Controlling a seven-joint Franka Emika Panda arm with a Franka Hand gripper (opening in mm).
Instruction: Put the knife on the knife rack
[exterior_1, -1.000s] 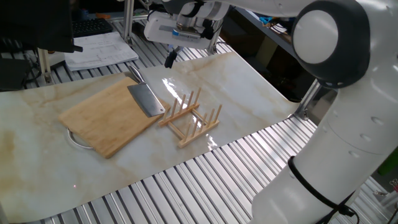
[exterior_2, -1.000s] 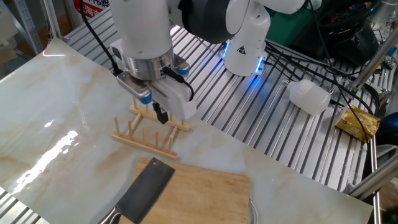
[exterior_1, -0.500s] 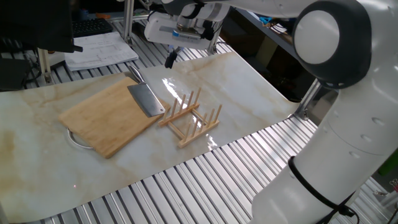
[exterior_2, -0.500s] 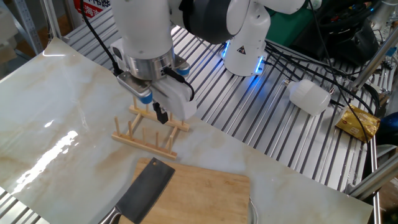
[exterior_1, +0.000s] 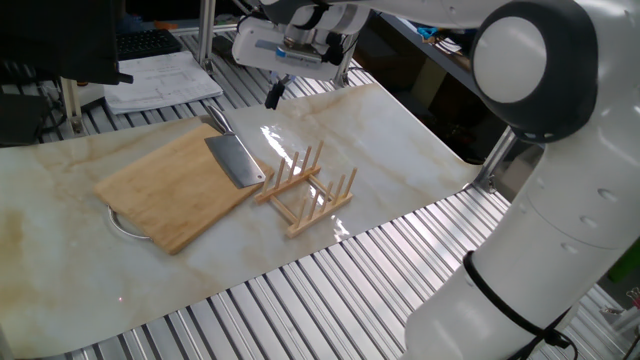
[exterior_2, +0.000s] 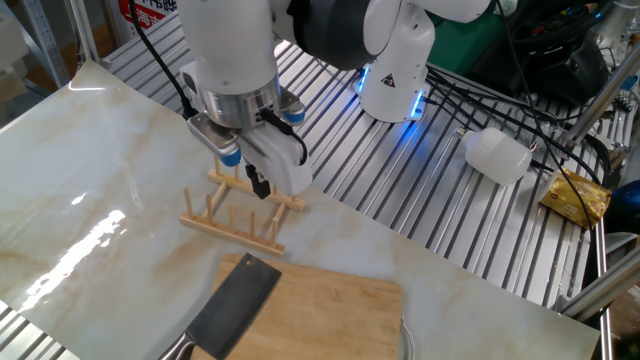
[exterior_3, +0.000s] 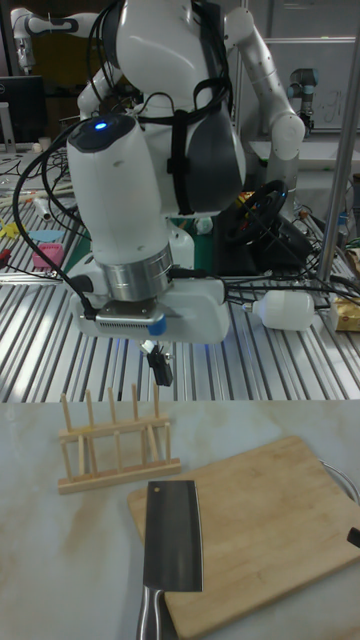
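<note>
The knife is a cleaver with a broad grey blade. It lies flat on the bamboo cutting board, handle toward the far side of the table. The knife is untouched. The knife rack, light wood with upright pegs, stands on the marble mat beside the board, nothing in it. My gripper hangs in the air beyond the rack, apart from both. Its dark fingers are shut with nothing between them.
The board has a curved metal handle at its edge. A white bottle and a yellow packet lie on the slatted table past the mat. Papers sit at the far corner.
The gripper's wrist has turned very slightly in place. The knife, board and rack have not moved.
</note>
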